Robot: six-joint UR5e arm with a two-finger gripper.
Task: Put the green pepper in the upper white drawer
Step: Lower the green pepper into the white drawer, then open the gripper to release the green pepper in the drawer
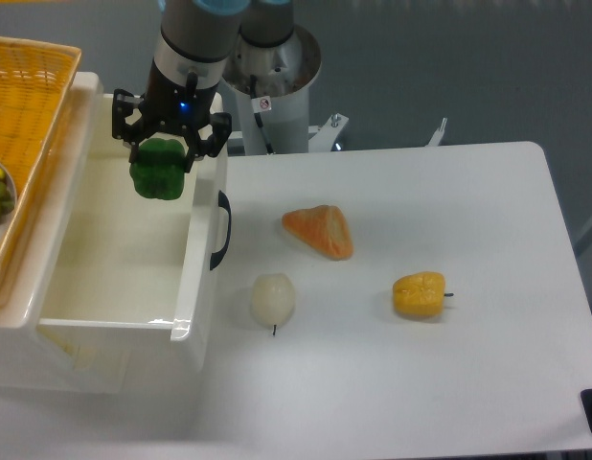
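Over 1 drawer (195,278), 1 gripper (162,153), 1 green pepper (159,172)

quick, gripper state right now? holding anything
Gripper: closed on the green pepper, holding it above the open upper white drawer.

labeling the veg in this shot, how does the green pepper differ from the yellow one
The green pepper is dark green; the yellow pepper is yellow-orange. The green pepper is held in the end effector above the open white drawer, while the yellow pepper lies free on the table, off to the right. The yellow pepper's thin stem pokes out sideways; the green pepper's stem is hidden. Both are small, blocky and lobed.
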